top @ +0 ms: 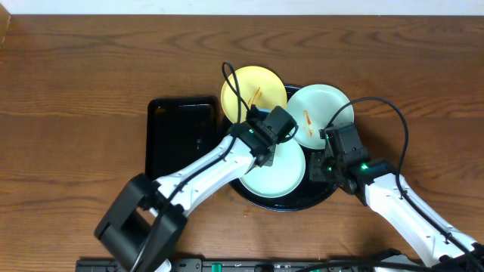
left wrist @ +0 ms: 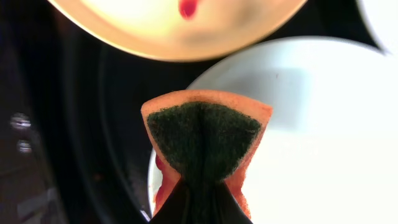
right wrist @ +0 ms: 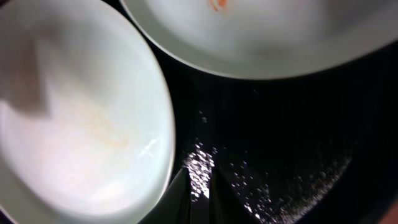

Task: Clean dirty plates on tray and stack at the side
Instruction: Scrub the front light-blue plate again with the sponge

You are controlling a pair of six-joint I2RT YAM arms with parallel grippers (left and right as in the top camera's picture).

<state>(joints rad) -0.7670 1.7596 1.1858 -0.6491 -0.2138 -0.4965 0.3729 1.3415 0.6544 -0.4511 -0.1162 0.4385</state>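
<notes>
Left gripper (left wrist: 199,208) pinches a folded orange-green sponge (left wrist: 204,140) over the near mint plate (top: 274,172) on the round black tray (top: 321,198). Right gripper (right wrist: 199,190) nearly pressed together, empty, beside that plate's rim. Yellow plate (top: 253,89) and second mint plate (top: 321,113) behind, sauce-streaked, overhanging the far rim.

Perhaps lab: wooden table (top: 76,68) (robot arms).

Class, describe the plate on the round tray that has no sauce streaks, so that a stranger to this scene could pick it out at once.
Find the large round glossy black tray in the middle of the brown wooden table. Three small round plates sit on it; take the pale mint-blue plate nearest the front edge. Unlike the pale yellow plate and the other mint-blue plate behind it, it carries no reddish-orange streaks.
</notes>
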